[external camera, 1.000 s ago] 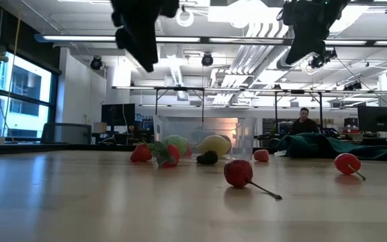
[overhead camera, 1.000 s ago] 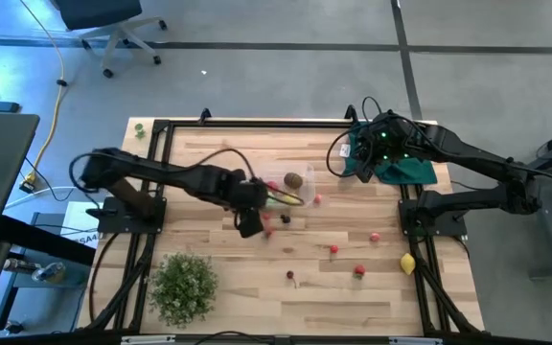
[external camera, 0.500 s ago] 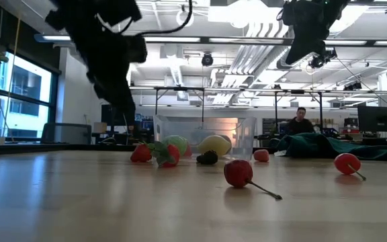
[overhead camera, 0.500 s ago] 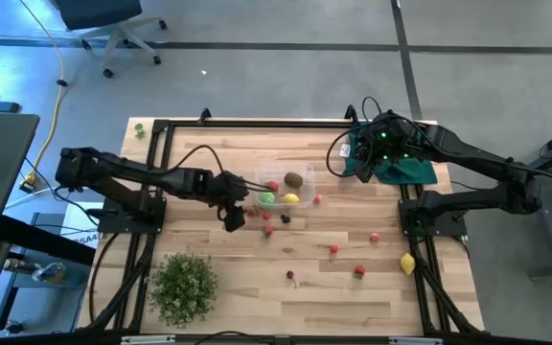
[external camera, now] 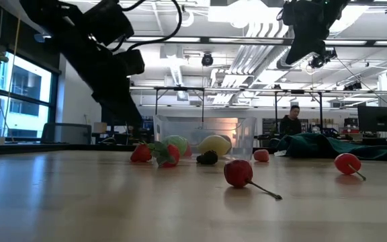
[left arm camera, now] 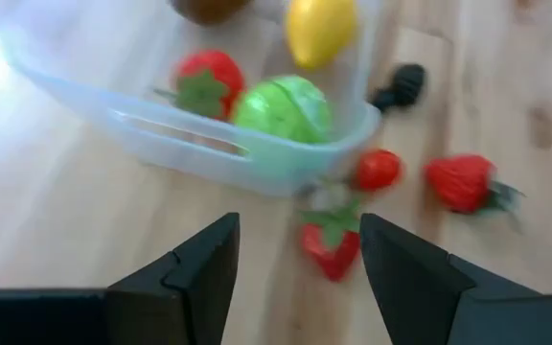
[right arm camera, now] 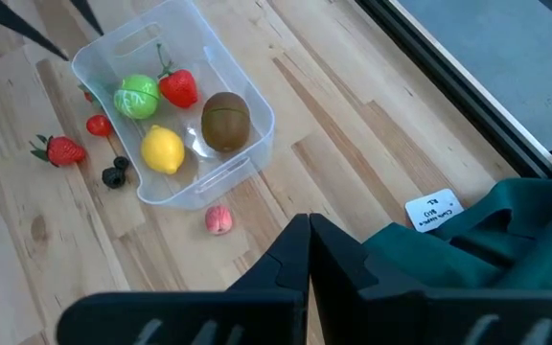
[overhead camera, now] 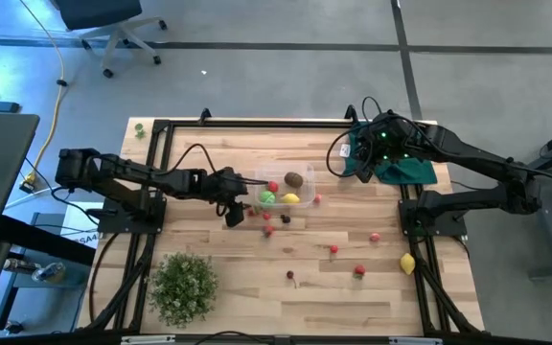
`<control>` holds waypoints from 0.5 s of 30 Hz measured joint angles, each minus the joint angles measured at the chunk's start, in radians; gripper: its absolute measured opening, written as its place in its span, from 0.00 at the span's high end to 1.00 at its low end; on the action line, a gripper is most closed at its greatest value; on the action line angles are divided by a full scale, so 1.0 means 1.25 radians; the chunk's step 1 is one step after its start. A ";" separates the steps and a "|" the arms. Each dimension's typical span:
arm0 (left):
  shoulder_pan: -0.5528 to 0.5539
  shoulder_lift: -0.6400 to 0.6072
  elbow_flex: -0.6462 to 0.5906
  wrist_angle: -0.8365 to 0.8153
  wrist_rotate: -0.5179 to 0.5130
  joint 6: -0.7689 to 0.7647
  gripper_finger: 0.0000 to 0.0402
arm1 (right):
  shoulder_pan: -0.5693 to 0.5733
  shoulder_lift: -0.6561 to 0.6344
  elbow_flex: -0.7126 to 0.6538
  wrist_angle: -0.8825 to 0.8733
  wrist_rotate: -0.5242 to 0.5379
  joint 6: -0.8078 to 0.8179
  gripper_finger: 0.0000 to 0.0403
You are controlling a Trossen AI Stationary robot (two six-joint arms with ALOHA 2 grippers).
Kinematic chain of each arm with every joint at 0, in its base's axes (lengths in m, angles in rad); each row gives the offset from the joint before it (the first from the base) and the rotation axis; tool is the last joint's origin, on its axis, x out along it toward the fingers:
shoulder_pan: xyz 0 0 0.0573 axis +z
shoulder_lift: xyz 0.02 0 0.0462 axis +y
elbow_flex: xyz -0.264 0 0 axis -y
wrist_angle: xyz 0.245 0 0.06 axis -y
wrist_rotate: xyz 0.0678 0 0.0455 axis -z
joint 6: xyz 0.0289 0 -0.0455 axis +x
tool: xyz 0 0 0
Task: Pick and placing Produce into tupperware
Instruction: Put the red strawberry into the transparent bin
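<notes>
From my remote station, I have the left gripper (overhead camera: 235, 213) low over the wooden table (overhead camera: 209, 278), just beside the left end of the tupperware (overhead camera: 284, 188); its fingers (left arm camera: 199, 278) stand wide apart with nothing between them; the wrist view looks down at a slant on the tub's near wall.

The clear tupperware sits near the table's middle, toward the far side; inside it I count a green ball (right arm camera: 137, 97), a strawberry (right arm camera: 179, 88), a yellow lemon (right arm camera: 163, 150) and a brown kiwi (right arm camera: 225, 120); the ball and strawberry lie at the end nearest my left gripper, the kiwi at the other end.

Outside the tub, a second strawberry (left arm camera: 333, 245) lies just beside its wall, directly ahead of the open fingers; a small red fruit (left arm camera: 378, 170) and a third strawberry (left arm camera: 460, 182) lie near it; a small black fruit (left arm camera: 400, 85) rests close to the tub's corner; a pink fruit (right arm camera: 218, 220) sits just off the tub's right end.

Further out on the table, loose red pieces (overhead camera: 333, 249) are scattered toward the right, well apart from the tub; another lemon (overhead camera: 407, 263) lies at the right edge; a cherry with a stem (external camera: 239, 173) sits nearest the low camera.

My right gripper (right arm camera: 307, 251) waits above the dark green cloth (overhead camera: 405, 170) at the far right corner, its fingers pressed together and empty; a bushy green plant (overhead camera: 184, 286) stands at the near left corner.
</notes>
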 joint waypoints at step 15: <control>-0.044 0.055 0.000 0.031 -0.031 0.005 0.48 | 0.000 0.000 0.000 0.000 0.000 0.000 1.00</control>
